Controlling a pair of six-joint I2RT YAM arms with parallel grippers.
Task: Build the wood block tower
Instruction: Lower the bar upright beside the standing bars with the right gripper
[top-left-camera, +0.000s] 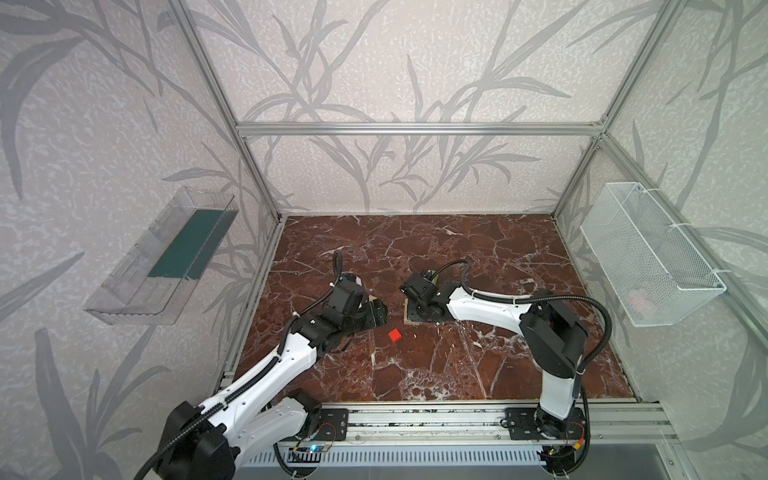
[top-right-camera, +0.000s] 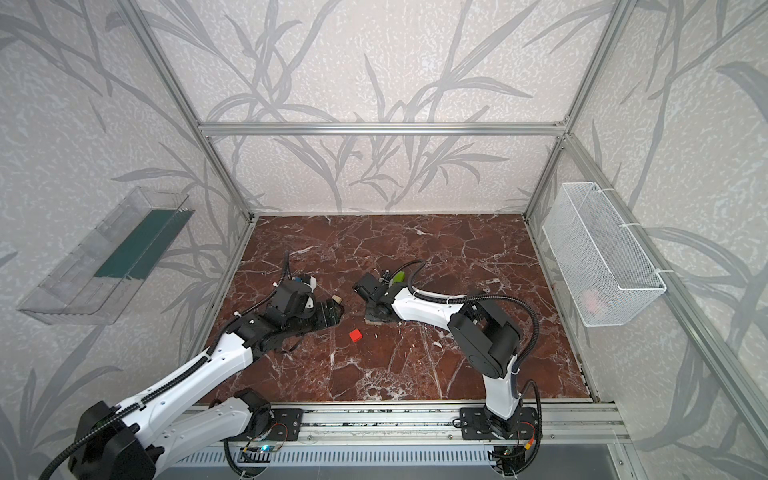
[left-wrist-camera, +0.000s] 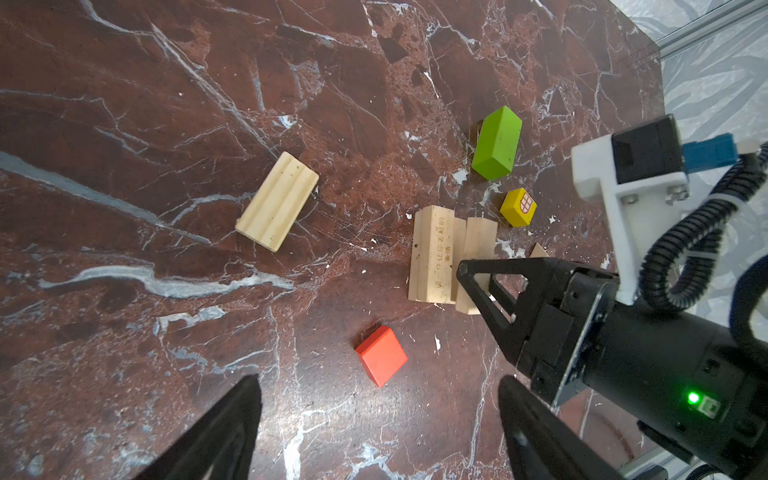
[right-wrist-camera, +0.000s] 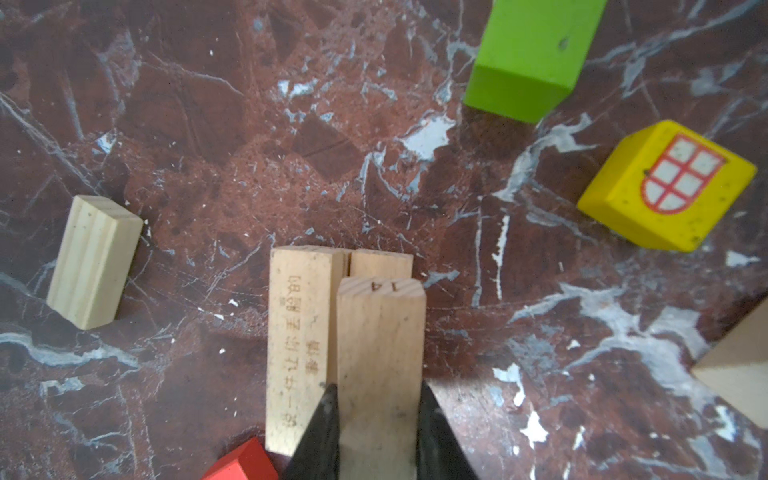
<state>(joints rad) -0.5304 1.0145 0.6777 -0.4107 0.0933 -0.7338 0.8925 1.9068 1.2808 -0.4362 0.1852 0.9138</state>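
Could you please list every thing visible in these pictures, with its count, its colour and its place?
Marble-pattern table: one, red-brown, under everything.
Red wooden cube: one, red, on the table.
Lime-green wooden bar: one, green, lying on the table.
Yellow wooden cube with window print: one, yellow, near the bar.
Grooved pale wood block: one, cream, lying apart.
Light-wood planks on the table: two seen, tan, side by side.
Numbered light-wood plank: one, tan, held over them.
Small plain wood piece: one, tan, partly visible.
Clear plastic bin: one, transparent, left wall.
White wire basket: one, white, right wall.
Left gripper: one, black, open.
Right gripper: one, black, shut on the numbered plank.
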